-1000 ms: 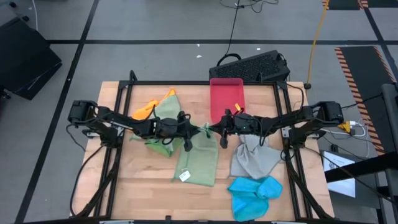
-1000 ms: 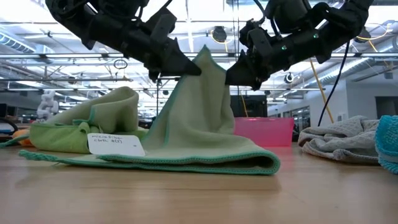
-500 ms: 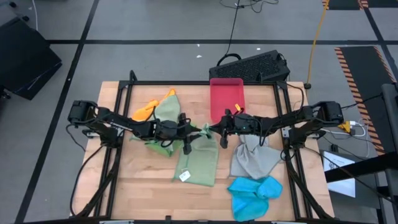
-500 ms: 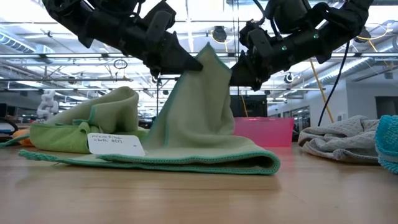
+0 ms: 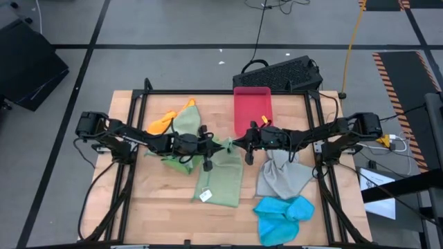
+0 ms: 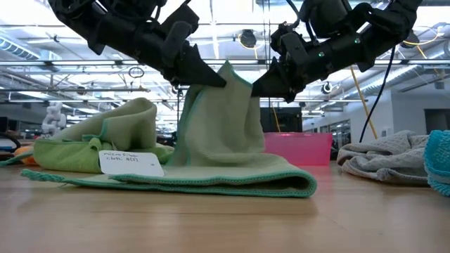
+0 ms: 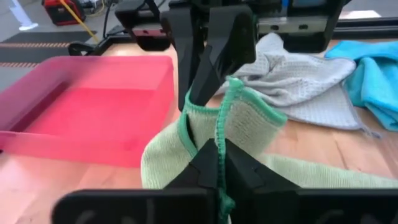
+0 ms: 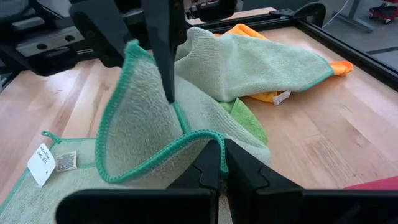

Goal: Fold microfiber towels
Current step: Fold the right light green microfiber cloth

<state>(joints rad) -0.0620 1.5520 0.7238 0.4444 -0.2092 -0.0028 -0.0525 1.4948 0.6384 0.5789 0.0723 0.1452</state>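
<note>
Left gripper (image 6: 219, 79) & right gripper (image 6: 259, 86) are each clenched on the far edge of the pale green towel (image 5: 223, 181), which is held up off the table (image 5: 166, 207) at centre, just in front of the pink tray (image 5: 252, 111). Risk, as judged: a thin pinch of edge could be pulled free if the 2 arms are moved unevenly, and the fold would be skewed or dropped. Towel is seen as soft & limp w/ darker green trim and a white tag (image 6: 131, 163), front part flat on the wood, w/ other towels heaped at its sides.

Wooden table (image 5: 152, 197); microfiber towels (image 5: 220, 181) and pink-red tray (image 5: 252, 109) lie on it
</note>
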